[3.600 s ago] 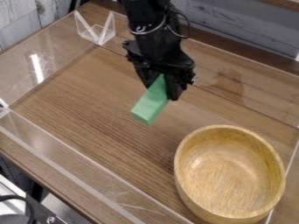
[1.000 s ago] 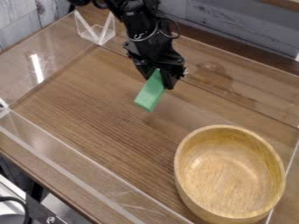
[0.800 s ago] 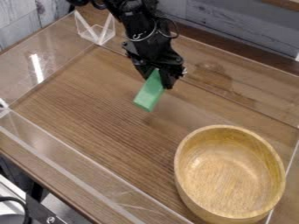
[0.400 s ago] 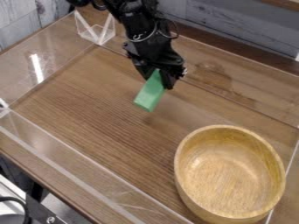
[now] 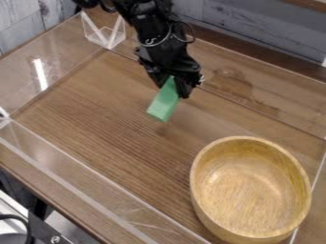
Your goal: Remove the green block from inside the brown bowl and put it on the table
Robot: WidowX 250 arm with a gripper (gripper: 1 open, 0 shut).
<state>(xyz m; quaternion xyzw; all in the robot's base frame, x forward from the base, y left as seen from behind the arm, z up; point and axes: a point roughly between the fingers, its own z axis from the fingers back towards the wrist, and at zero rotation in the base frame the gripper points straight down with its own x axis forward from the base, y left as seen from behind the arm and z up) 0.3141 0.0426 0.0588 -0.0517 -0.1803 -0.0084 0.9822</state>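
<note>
Our gripper [image 5: 176, 83] is clamped on the green block [image 5: 163, 101], low over the table [image 5: 90, 114]. We should lower gently and let go well apart from the brown bowl [image 5: 251, 188].

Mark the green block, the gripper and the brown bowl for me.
green block [image 5: 162, 101], camera view, middle of its face
gripper [image 5: 177, 85], camera view, between fingertips
brown bowl [image 5: 201, 195], camera view, left rim

We see a grey plank wall [image 5: 254, 21] behind the counter [image 5: 90, 114], with clear plastic walls [image 5: 51, 43] reflecting light.
</note>
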